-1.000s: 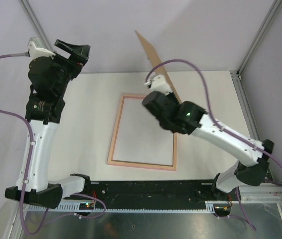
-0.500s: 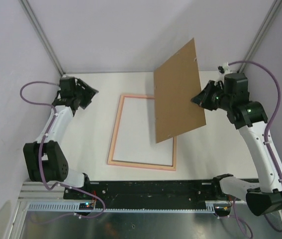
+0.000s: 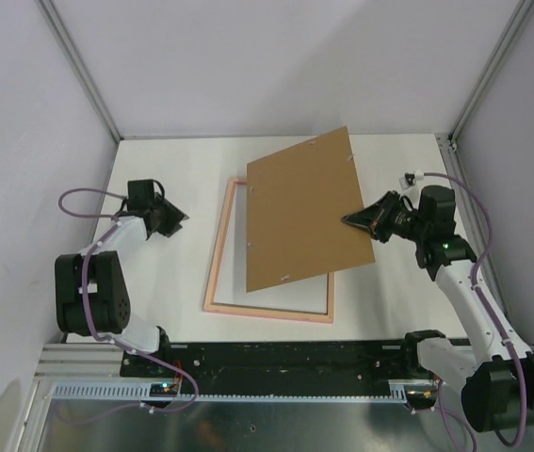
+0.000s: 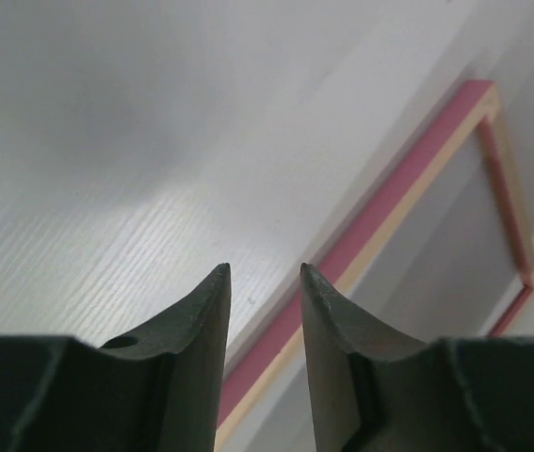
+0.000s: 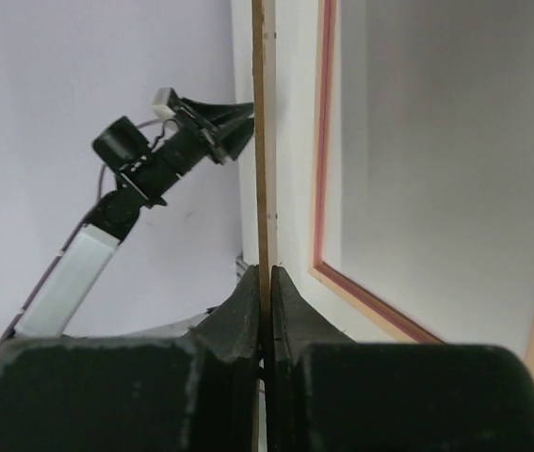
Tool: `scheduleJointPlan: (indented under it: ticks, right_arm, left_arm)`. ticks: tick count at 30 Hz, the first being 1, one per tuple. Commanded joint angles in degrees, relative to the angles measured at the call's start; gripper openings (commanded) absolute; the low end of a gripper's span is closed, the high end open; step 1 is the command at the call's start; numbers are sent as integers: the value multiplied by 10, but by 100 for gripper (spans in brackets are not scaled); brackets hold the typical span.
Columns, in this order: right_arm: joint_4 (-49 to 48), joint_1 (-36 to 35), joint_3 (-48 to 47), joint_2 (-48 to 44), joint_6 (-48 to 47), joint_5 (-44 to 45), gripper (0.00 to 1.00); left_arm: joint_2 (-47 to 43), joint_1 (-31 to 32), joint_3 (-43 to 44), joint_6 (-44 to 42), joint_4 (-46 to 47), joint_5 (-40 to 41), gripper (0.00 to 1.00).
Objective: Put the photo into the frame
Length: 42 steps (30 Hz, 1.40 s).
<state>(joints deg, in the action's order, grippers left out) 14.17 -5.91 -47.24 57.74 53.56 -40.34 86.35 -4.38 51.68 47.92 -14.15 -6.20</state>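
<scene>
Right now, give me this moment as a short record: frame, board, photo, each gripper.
frame: frame lies flat on the table; the part in view has the photo in it
backing board: backing board, brown, slants over the frame's right part
photo: in the frame, white back up, partly under the board
right gripper: right gripper shut on the backing board's right edge
left gripper: left gripper open, empty, low over the table left of the frame

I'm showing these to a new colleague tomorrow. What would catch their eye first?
First, the big flat brown rectangular board, held askew over the middle of the white table, its right edge pinched by the right arm's fingers. Beneath it lies the thin pale pink rectangular frame, with the left arm's fingers slightly apart beside its left rail.
</scene>
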Motion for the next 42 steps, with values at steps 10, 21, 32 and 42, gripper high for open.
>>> scheduleJointPlan:
  ticks: [10, 21, 32, 42]
  right_arm:
    - [-308, -51, 175, -62, 126, 54, 0]
    - [-450, -104, 285, -30, 167, 126, 0]
    - [-566, -138, 336, 30, 180, 163, 0]
    - [-663, -166, 344, 109, 185, 178, 0]
  left_arm:
    - [8, 27, -72, 18, 67, 9, 30]
    - [-5, 69, -116, 49, 77, 33, 20]
    - [-16, 103, -133, 66, 78, 40, 12]
    - [-12, 123, -143, 72, 79, 41, 7]
